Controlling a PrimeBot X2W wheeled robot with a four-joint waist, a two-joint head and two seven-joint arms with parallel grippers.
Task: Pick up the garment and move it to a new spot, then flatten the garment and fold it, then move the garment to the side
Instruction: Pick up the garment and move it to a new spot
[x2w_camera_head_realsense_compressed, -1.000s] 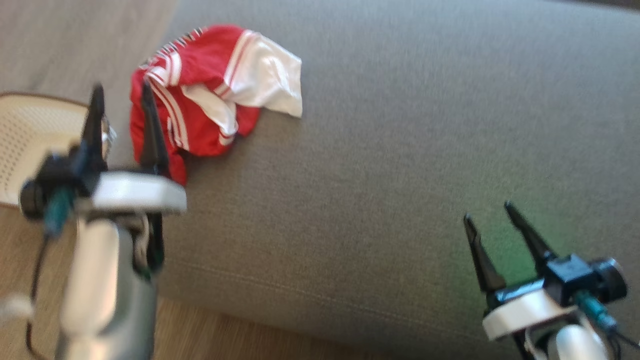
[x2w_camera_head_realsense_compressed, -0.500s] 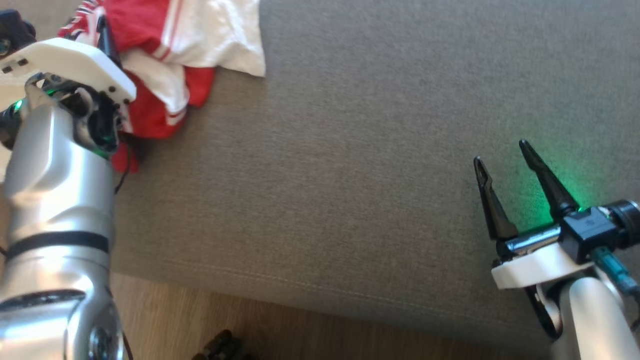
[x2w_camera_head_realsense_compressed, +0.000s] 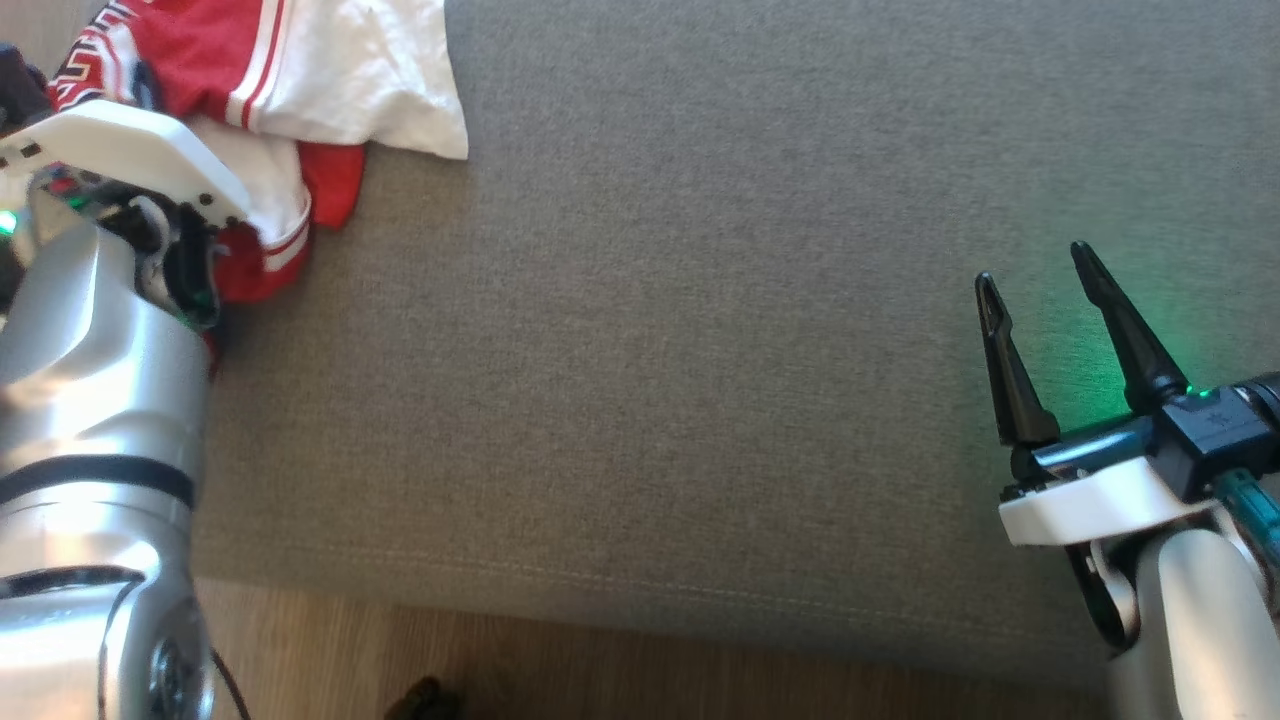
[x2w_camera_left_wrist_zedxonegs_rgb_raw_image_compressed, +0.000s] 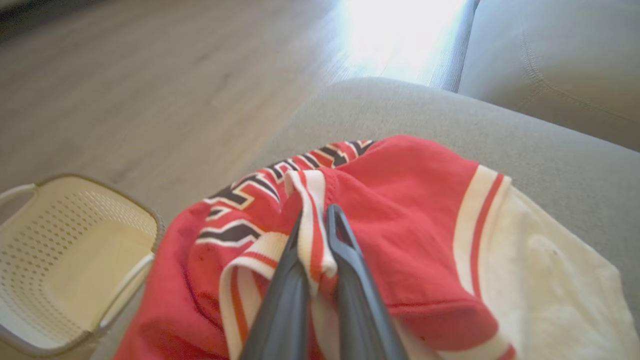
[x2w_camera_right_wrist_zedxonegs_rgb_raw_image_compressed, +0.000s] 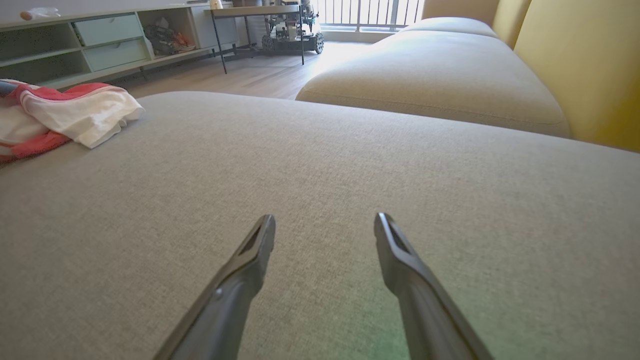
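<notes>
Looking through the head view first, I see the garment (x2w_camera_head_realsense_compressed: 330, 80) bunched at 11 o'clock, red with white panels and stripes, on the grey sofa cushion (x2w_camera_head_realsense_compressed: 700, 350). My left arm (x2w_camera_head_realsense_compressed: 90, 400) comes up from 8 o'clock, and its white wrist plate (x2w_camera_head_realsense_compressed: 130, 150) covers the left jaws, so from here I cannot tell how they stand. The right jaws sit at 4 o'clock, fingers (x2w_camera_head_realsense_compressed: 1010, 370) spread, over bare cushion with a green glow beside them, well apart from the garment. A strip of wooden floor (x2w_camera_head_realsense_compressed: 500, 670) runs along 6 o'clock.

In the left wrist view, the left jaws are pressed together on a white-and-red striped fold of the garment (x2w_camera_left_wrist_zedxonegs_rgb_raw_image_compressed: 415, 215), with both dark fingers (x2w_camera_left_wrist_zedxonegs_rgb_raw_image_compressed: 280, 305) against the cloth. The rest of the garment spreads from 7 to 4 o'clock on the cushion's edge. A cream perforated basket (x2w_camera_left_wrist_zedxonegs_rgb_raw_image_compressed: 75, 260) stands on the floor at 8 o'clock.

In the right wrist view, the right jaws are spread with nothing between them, above plain cushion fabric. The garment (x2w_camera_right_wrist_zedxonegs_rgb_raw_image_compressed: 75, 110) lies at 10 o'clock. A second cushion (x2w_camera_right_wrist_zedxonegs_rgb_raw_image_compressed: 440, 75) sits at 1 o'clock, beside a yellow backrest (x2w_camera_right_wrist_zedxonegs_rgb_raw_image_compressed: 590, 65).
</notes>
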